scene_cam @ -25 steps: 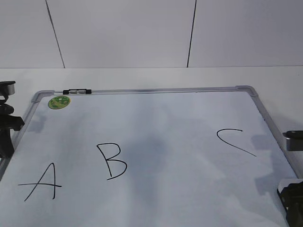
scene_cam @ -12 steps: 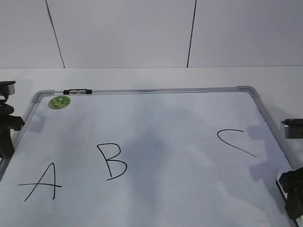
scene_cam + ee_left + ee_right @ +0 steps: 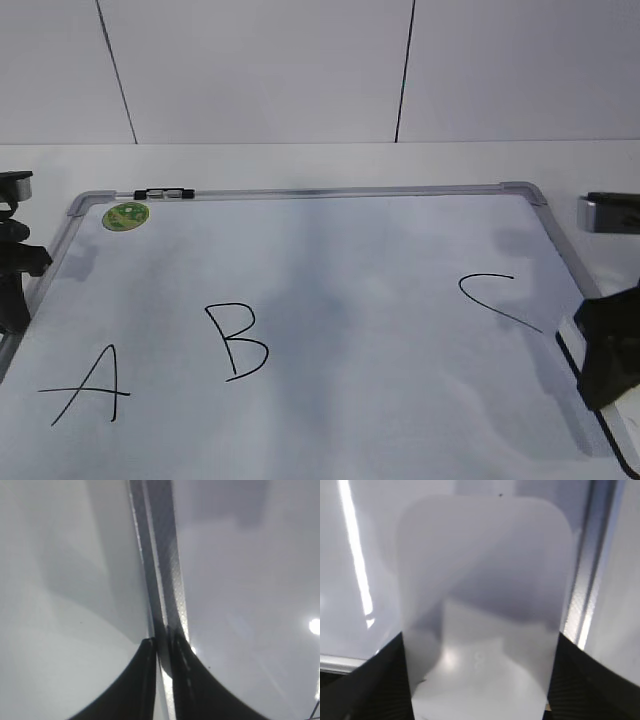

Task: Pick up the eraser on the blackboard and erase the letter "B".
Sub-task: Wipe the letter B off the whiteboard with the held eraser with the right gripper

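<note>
The eraser [image 3: 485, 605] sits between my right gripper's [image 3: 480, 680] 2 black fingers [image 3: 375, 680], which press on its long sides, so that gripper is closed on it. In the right wrist view the white block fills the middle of the frame, and I cannot read any lettering on its top through the blur. In the exterior view the right gripper [image 3: 608, 350] is at the right edge of the blackboard [image 3: 380, 260], with a sliver of the eraser [image 3: 572, 340] showing white at its left side, over the grey frame.

My left gripper [image 3: 157, 647] has its 2 fingers drawn together with only a thin slit between them, and the board's edge is held in it. Its tips lie along the board's grey frame rail [image 3: 162, 580]. In the exterior view the left gripper [image 3: 15, 300] is at the board's left edge.

I count 3 black handwritten letters on the board. The letter "A" [image 3: 88, 385] is at the lower left. The letter "B" [image 3: 236, 342] is just right of it, complete, and well apart from the eraser. The letter "C" [image 3: 495, 300] is near the right gripper. 1 round green sticker [image 3: 125, 215] sits in the far left corner; its print is too small to read. 1 small black and silver clip [image 3: 163, 192] rests on the top rail.
</note>
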